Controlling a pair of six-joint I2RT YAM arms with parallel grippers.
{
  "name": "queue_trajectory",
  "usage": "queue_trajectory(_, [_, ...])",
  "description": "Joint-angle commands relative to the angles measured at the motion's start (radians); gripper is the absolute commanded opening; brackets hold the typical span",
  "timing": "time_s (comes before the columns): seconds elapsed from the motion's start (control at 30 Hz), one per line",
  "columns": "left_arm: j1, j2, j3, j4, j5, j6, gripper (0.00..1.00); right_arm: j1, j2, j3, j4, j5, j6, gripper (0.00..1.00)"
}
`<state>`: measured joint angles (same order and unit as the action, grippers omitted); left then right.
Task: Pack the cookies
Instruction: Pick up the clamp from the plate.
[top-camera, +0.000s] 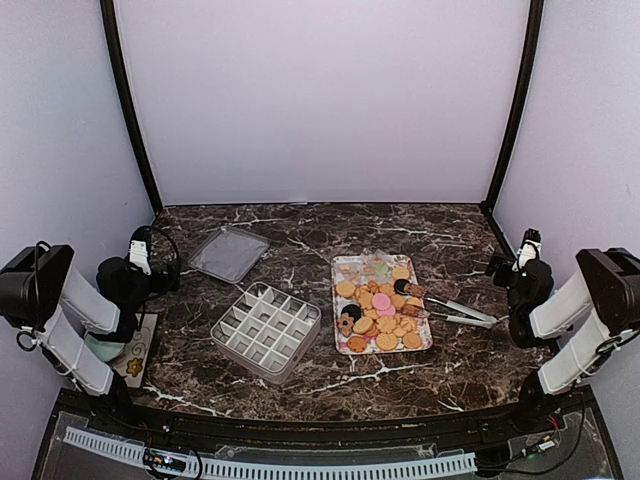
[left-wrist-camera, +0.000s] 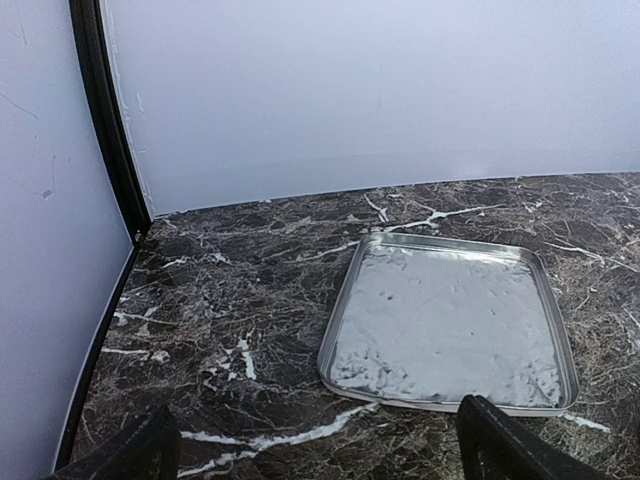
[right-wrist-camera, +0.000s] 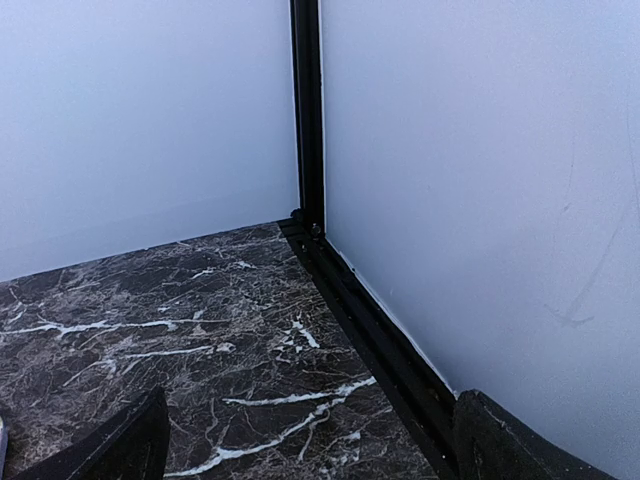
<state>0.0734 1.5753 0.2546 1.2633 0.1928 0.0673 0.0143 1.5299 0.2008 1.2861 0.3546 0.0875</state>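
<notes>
Top view. Cookies (top-camera: 380, 310) heaped on a tray (top-camera: 342, 266), just toward 3 o'clock of the bench (top-camera: 300, 225) centre. Mostly golden rounds, a pink one near the middle, black ones at the heap's 8 and 1 o'clock. Tongs (top-camera: 462, 313) at 3 o'clock of the tray, tips over its rim. Gridded box (top-camera: 266, 332) at 9 o'clock of the tray, near but apart. Lid (top-camera: 228, 253) flat at 11 o'clock of the box. Left jaws at the bench's 9 o'clock edge, right jaws at its 3 o'clock edge, both well apart from the cookies.

Left wrist view. Left jaws released, spread wide at the lower corners, nothing between them. Lid flat on the marble toward 4 o'clock, apart from the jaws. Black post (left-wrist-camera: 105, 120) at 10 o'clock.

Right wrist view. Right jaws released too, spread wide at the lower corners, grasping nothing. Marble below, corner post at 12 o'clock, pale walls (right-wrist-camera: 480, 180) either side.
</notes>
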Motion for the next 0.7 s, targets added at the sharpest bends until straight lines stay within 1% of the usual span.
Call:
queue_trajectory(0.0, [-0.007,-0.005,0.003,0.018,-0.001,0.003,0.99,0.0,0.004,0.004,0.042,-0.006,0.004,1.0])
queue_trajectory(0.33, [-0.006,-0.005,0.006,0.011,-0.003,0.004,0.99,0.001,0.002,0.003,0.046,0.009,0.009,1.0])
queue_trajectory(0.37, [-0.006,-0.007,0.004,0.018,-0.001,0.002,0.99,0.0,-0.018,0.013,0.0,0.038,0.019,1.0])
queue_trajectory(0.4, [-0.004,-0.01,0.003,0.024,0.01,0.002,0.99,0.001,-0.048,0.02,-0.05,0.026,0.033,1.0])
queue_trajectory(0.43, [0.001,-0.03,0.013,-0.014,0.025,0.002,0.99,0.004,-0.059,0.008,-0.005,0.017,0.008,1.0])
queue_trajectory(0.47, [0.006,-0.063,0.042,-0.094,0.032,-0.002,0.99,0.02,-0.097,0.022,-0.052,0.056,0.001,1.0])
queue_trajectory(0.5, [0.007,-0.098,0.084,-0.199,0.029,-0.005,0.99,0.026,-0.145,0.057,-0.163,0.108,0.017,1.0])
queue_trajectory(0.57, [0.008,-0.155,0.211,-0.462,0.03,0.008,0.99,0.025,-0.242,0.182,-0.452,0.212,0.098,1.0])
queue_trajectory(0.6, [0.008,-0.172,0.273,-0.591,0.042,0.023,0.99,0.021,-0.28,0.244,-0.604,0.236,0.13,1.0])
queue_trajectory(0.63, [0.008,-0.182,0.358,-0.712,0.055,0.041,0.99,0.019,-0.311,0.305,-0.718,0.235,0.126,1.0])
queue_trajectory(0.67, [0.008,-0.187,0.417,-0.81,0.072,0.065,0.99,0.018,-0.332,0.349,-0.787,0.236,0.103,1.0])
